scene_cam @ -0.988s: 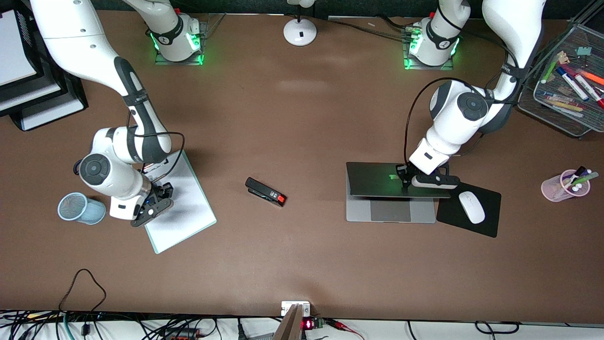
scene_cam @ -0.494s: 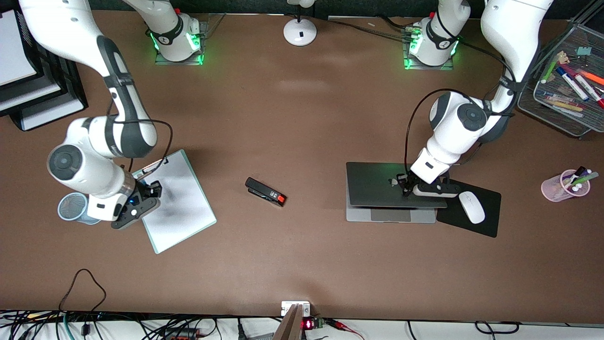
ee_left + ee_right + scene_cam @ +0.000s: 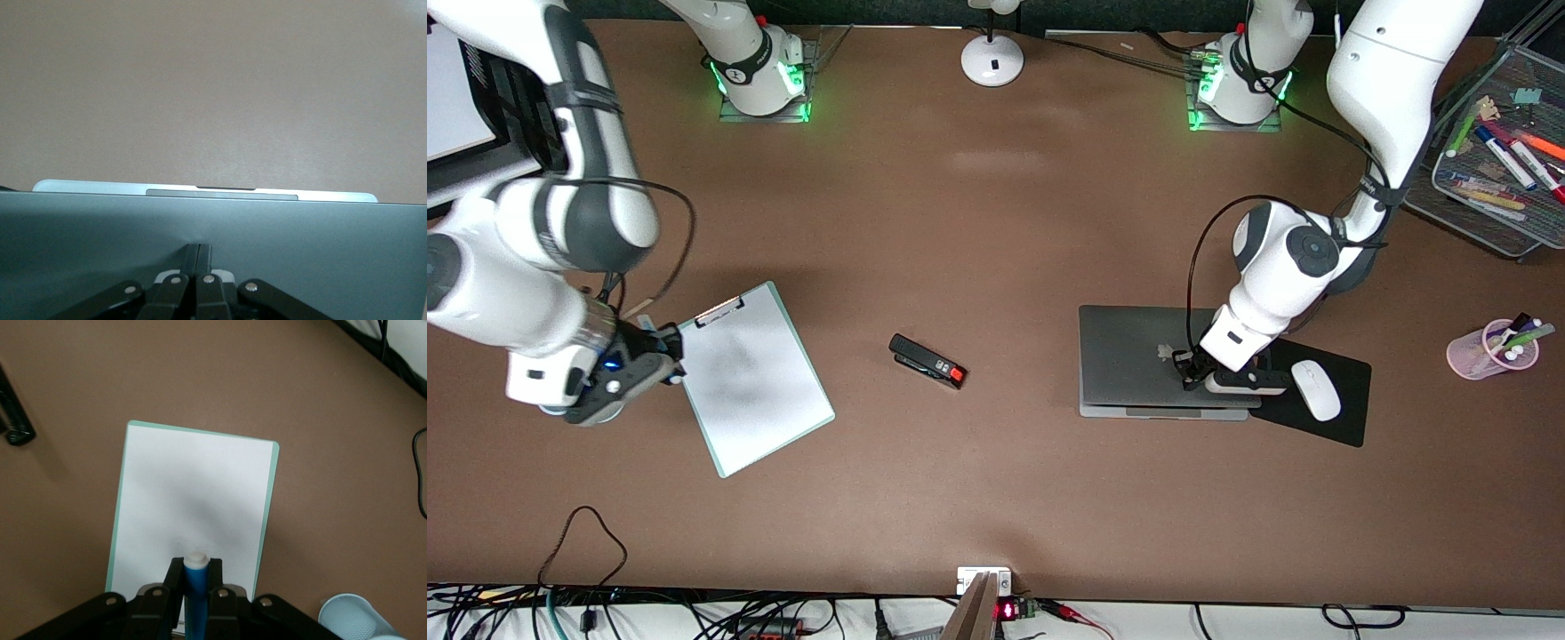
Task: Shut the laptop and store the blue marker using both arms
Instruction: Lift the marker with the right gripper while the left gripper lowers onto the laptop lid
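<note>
Front view shows the left gripper (image 3: 1190, 380) pressed down on the lid of the laptop (image 3: 1138, 356), its fingers drawn together so that they act as a blunt pusher, not a clamp; a closed tip suits pushing a flat lid down. Directly under that gripper the lid lies almost flat, with only a thin strip of the base showing at the edge nearer the front camera, so the closing looks nearly finished. In the left wrist view the joined fingers (image 3: 198, 257) rest on the grey lid with the base edge peeking out just ahead of them. Just beside that gripper, toward the left arm's end of the table, a white mouse (image 3: 1315, 389) sits on a black mouse pad (image 3: 1325, 422). The right gripper (image 3: 660, 359) hangs in the air just off the clip end of the white clipboard (image 3: 751, 382), clamped on the blue marker (image 3: 196, 593), whose white end pokes out between the fingers. A pale blue mesh cup (image 3: 353, 617) sits close by the right gripper, probably where the marker is meant to be stored.
</note>
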Available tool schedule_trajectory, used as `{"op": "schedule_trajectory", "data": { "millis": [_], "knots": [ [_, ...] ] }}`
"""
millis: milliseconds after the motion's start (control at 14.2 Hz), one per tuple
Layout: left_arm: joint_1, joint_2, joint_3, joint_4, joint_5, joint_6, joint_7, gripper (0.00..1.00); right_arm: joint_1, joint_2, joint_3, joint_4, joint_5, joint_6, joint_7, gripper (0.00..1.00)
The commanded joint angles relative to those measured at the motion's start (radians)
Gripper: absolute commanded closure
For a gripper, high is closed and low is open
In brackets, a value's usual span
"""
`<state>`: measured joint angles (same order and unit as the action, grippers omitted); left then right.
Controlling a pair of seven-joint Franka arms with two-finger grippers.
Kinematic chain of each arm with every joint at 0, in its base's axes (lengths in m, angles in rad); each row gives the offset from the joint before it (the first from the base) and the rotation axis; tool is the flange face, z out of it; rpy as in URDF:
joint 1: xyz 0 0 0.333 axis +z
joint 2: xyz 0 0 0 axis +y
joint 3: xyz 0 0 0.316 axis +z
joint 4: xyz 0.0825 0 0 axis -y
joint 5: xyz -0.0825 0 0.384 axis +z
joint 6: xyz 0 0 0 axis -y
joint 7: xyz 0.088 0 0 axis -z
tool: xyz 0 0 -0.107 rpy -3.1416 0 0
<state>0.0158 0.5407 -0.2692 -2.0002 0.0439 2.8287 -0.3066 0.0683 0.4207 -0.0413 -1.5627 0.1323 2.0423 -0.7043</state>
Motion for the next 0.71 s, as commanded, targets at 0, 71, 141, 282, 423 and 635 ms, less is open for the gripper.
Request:
{"op": "schedule_trajectory", "data": {
  "millis": [0,71,141,282,423,635],
  "knots": [
    [-0.013,0.053,0.018,0.055,0.03,0.017,0.003,1.0,-0.06,-0.02,0.003,0.059,0.088,-0.085,-0.13,0.96],
    [-0.014,0.065,0.019,0.061,0.03,0.02,0.003,1.0,-0.076,-0.02,0.003,0.073,0.093,-0.097,-0.165,0.96],
    [-0.016,0.073,0.019,0.063,0.03,0.021,0.003,1.0,-0.088,-0.023,0.001,0.078,0.11,-0.106,-0.208,0.96],
    [-0.023,0.108,0.021,0.099,0.03,0.023,0.003,1.0,-0.123,-0.037,0.001,0.079,0.168,-0.114,-0.311,0.96],
    [-0.027,0.134,0.022,0.121,0.03,0.035,0.001,1.0,-0.168,-0.04,0.001,0.079,0.245,-0.114,-0.459,0.96],
    [-0.027,0.134,0.03,0.121,0.036,0.035,0.001,1.0,-0.244,-0.034,0.003,0.078,0.387,-0.128,-0.735,0.96]
  ]
}}
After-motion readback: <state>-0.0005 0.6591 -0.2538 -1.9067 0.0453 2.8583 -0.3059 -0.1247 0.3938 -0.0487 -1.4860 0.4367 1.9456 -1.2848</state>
